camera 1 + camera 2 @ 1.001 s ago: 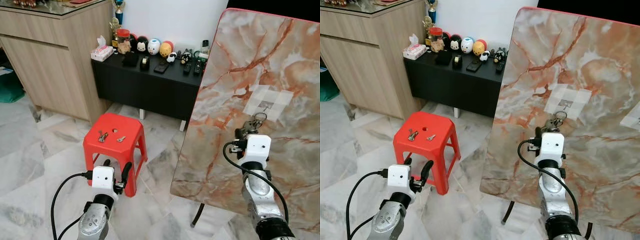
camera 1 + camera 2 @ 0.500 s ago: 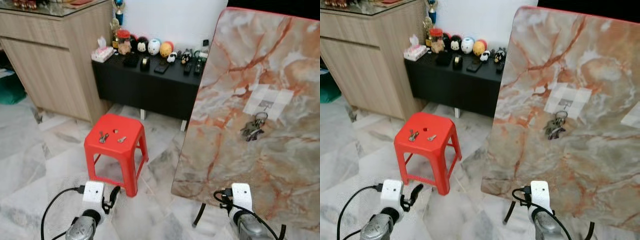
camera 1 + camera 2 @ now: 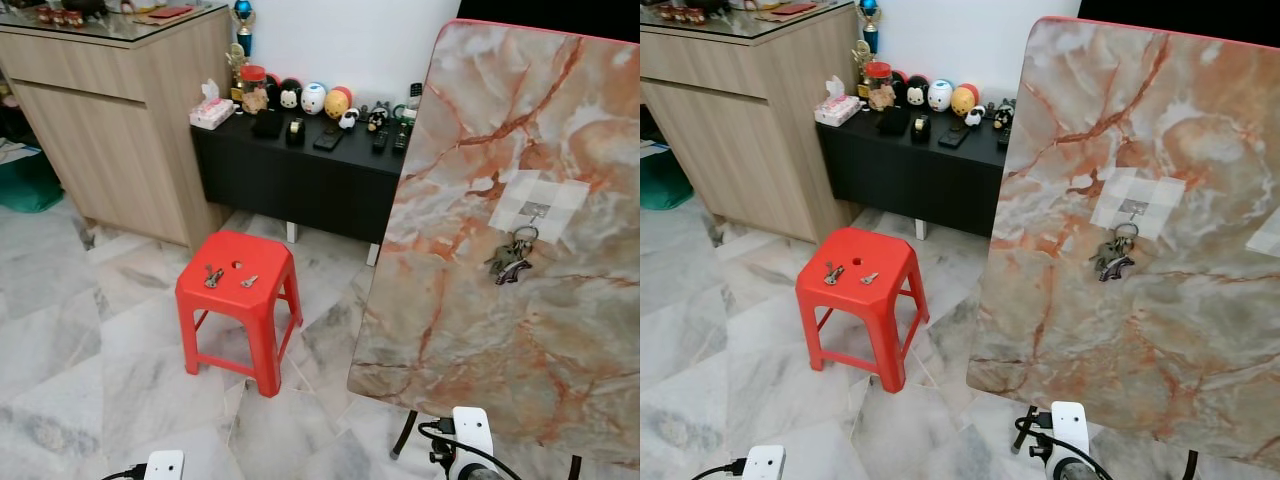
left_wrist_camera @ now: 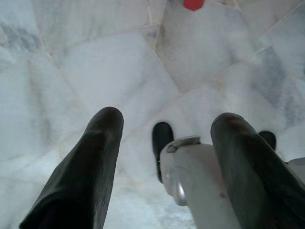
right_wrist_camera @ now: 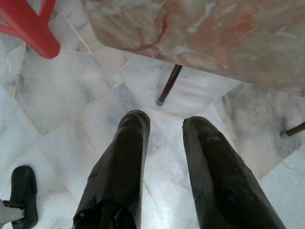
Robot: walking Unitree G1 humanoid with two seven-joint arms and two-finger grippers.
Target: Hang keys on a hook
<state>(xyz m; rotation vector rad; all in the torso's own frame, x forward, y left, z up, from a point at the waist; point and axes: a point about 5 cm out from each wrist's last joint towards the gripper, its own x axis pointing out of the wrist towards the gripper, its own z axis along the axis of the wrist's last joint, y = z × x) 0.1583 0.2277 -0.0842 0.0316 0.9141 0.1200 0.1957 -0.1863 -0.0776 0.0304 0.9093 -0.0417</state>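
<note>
- Grippers hang low at the near edge of the scene, both pointing down at the pale marble floor (image 3: 90, 330).
- In its wrist view the left gripper (image 4: 167, 157) has its two black fingers spread wide, with nothing between them but floor tiles and part of the robot's own silver limb.
- In its wrist view the right gripper (image 5: 164, 162) has its fingers parted by a narrow gap and holds nothing; it hangs over the floor near the lower edge of the marble board and one of the thin dark legs (image 5: 169, 86) under it.
- A little farther on, to the left, stands a red plastic stool (image 3: 240, 300) with a hole in the middle of its seat.
- On the seat lie a small bunch of keys (image 3: 212, 276) left of the hole and a single key (image 3: 249, 281) right of it, apart from one another.
- To the right a marble-patterned board (image 3: 480, 150) leans upright; a white taped patch on it bears a small hook (image 3: 535, 210).
- A key bunch (image 3: 508, 262) hangs from that hook by its ring, flat against the board.
- Behind the stool a low black cabinet (image 3: 300, 180) carries a row of round toy figures (image 3: 313, 98), a tissue box (image 3: 211, 112) and several remotes.
- A wooden sideboard (image 3: 110, 130) stands at far left, against the cabinet's end.
</note>
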